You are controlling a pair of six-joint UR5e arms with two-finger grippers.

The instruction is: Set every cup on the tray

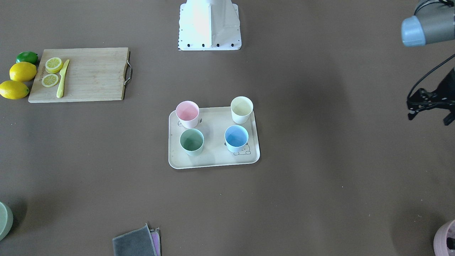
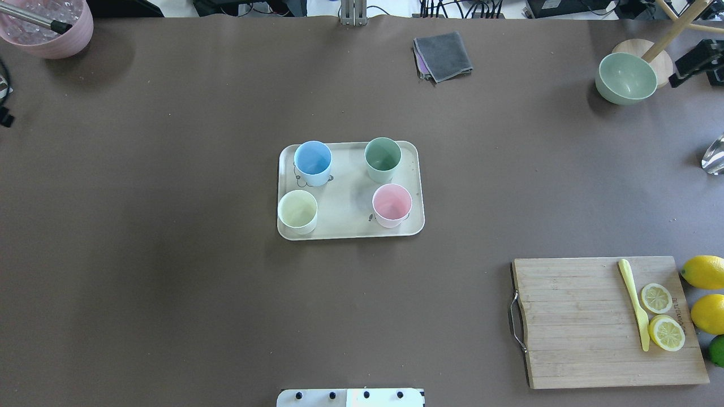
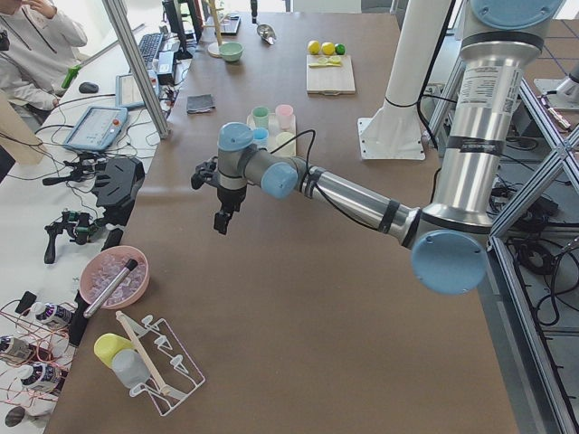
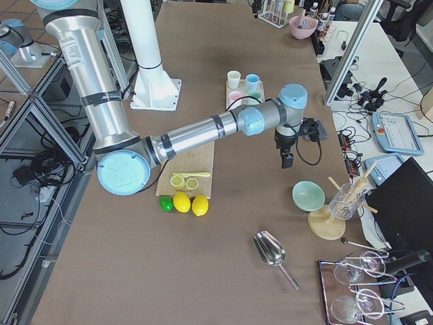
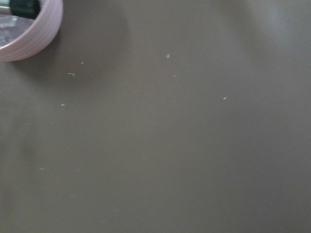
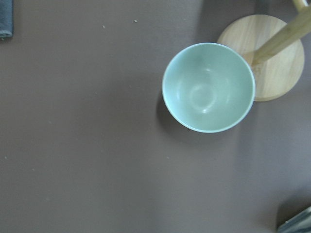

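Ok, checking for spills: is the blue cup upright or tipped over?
Upright. The blue cup stands on the tray, its round open mouth facing straight up.

One blue cup (image 2: 312, 161), one green cup (image 2: 383, 158), one pink cup (image 2: 391, 203) and one yellow cup (image 2: 297, 210): that makes four. One tray (image 2: 346, 195). One wooden board (image 2: 577, 322), one yellow knife (image 2: 634, 302), two lemon slices (image 2: 656, 298), two whole lemons (image 2: 704, 271), one lime (image 2: 717, 350), one green bowl (image 2: 625, 78), one pink bowl (image 2: 48, 28).

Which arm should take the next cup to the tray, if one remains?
Neither left nor right: the pink cup, pale yellow cup, green cup and blue cup all stand on the cream rectangular tray. Left arm and right arm hang far away.
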